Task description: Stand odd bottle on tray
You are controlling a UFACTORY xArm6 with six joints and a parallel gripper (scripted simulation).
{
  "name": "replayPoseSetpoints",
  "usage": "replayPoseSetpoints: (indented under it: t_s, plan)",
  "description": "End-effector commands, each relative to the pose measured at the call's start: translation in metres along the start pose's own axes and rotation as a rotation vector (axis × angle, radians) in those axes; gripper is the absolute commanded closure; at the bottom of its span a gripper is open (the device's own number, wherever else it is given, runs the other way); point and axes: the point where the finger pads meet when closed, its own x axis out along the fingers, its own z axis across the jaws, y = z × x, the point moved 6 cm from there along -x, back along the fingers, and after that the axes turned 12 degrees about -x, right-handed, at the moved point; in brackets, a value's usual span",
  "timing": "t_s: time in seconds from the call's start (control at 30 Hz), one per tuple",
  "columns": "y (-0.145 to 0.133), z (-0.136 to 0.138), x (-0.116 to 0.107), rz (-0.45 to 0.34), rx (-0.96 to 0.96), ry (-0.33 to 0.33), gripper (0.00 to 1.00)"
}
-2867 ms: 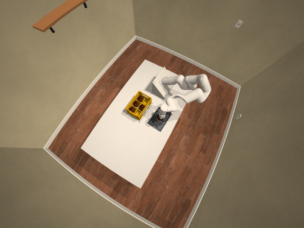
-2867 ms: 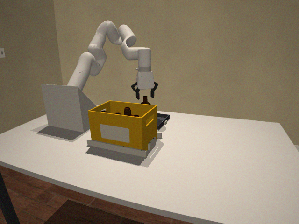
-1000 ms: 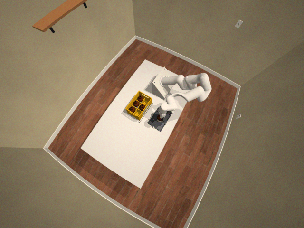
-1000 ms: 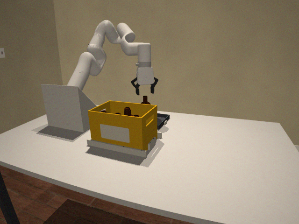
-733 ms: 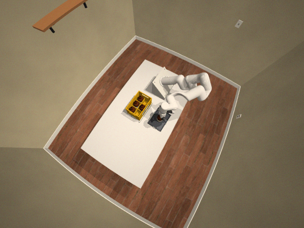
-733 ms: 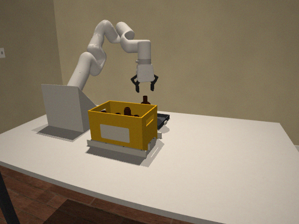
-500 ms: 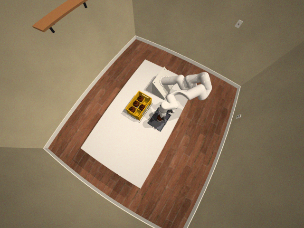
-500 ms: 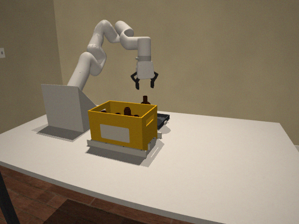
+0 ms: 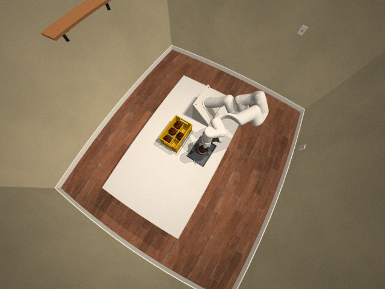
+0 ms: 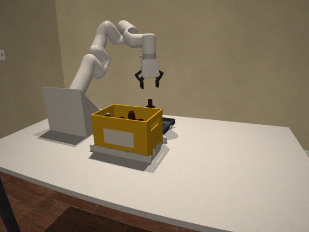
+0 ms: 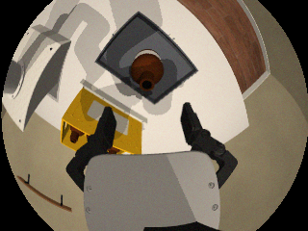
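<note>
A brown bottle (image 9: 201, 150) (image 10: 149, 103) (image 11: 146, 72) stands upright on the dark tray (image 9: 202, 160) (image 10: 168, 122) (image 11: 118, 48), behind the crate in the exterior view. My gripper (image 10: 149, 84) (image 11: 147, 113) is open and empty. It hangs well above the bottle's mouth, apart from it. The yellow crate (image 9: 166, 130) (image 10: 124, 135) (image 11: 73, 118) holds several brown bottles upright in its cells; their necks stay below the rim. The arm hides the gripper in the top view.
The crate stands on a pale grey base plate (image 10: 119, 153) on the white table (image 9: 155, 186) (image 10: 224, 162). The arm's grey pedestal (image 10: 64, 110) (image 9: 198, 107) stands to the left of the crate in the exterior view. The tray lies close to the crate's far side.
</note>
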Motion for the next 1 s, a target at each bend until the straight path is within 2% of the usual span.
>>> replayPoseSetpoints:
  t_s: [0.0,0.27,0.3,0.97]
  plan:
    - [-0.0004,0.0006,-0.0046,-0.002,-0.001,-0.001,0.0]
    - [-0.0004,0.0006,-0.0053,-0.002,-0.001,-0.001,0.0]
    - [-0.0004,0.0006,-0.0053,-0.002,-0.001,-0.001,1.0]
    - [-0.0004,0.0006,-0.0053,-0.002,-0.001,-0.001,1.0]
